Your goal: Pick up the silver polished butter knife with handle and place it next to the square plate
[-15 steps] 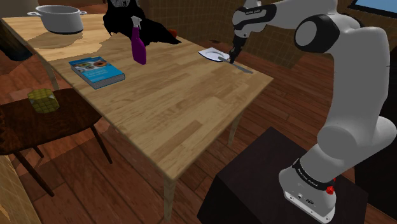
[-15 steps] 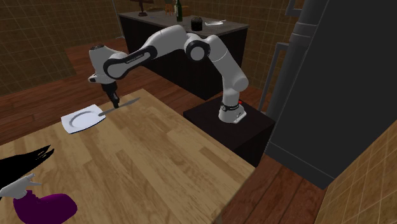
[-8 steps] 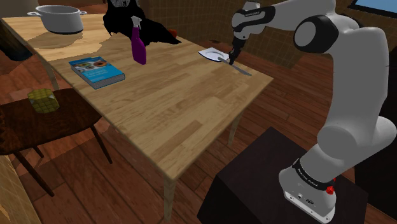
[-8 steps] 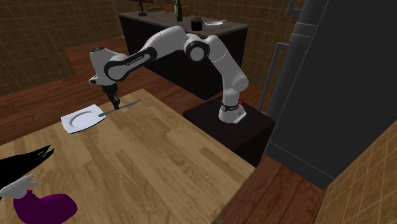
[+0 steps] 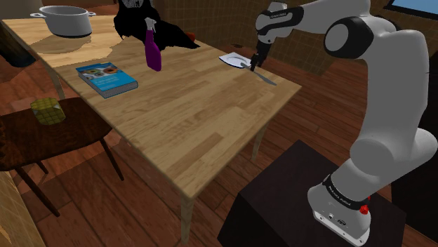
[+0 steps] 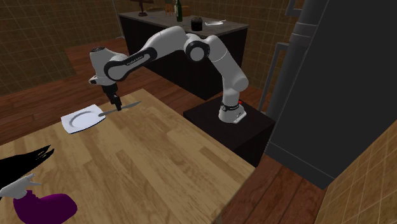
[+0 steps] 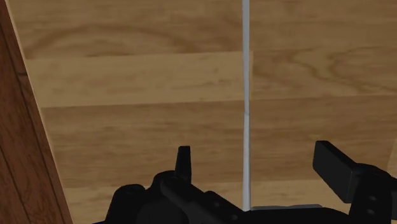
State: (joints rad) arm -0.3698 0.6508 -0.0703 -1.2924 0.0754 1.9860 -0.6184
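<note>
Lowered slightly since a second ago, pincer (image 6: 116, 100) stands released, fingers clear of butter knife (image 7: 246, 95) lying on desk (image 6: 146, 159) just beside square plate (image 6: 79, 119).

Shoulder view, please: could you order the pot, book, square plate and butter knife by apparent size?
1. Book and pot: too alike to rank, the pot being farther.
2. Square plate.
3. Butter knife.

On the counter (image 5: 189, 119), the butter knife (image 5: 267, 76) lies just beside the square plate (image 5: 235, 60) at the shoulder view's right corner. The book (image 5: 107, 78) lies by the opposite edge, with the pot (image 5: 64, 19) at the far left corner.
</note>
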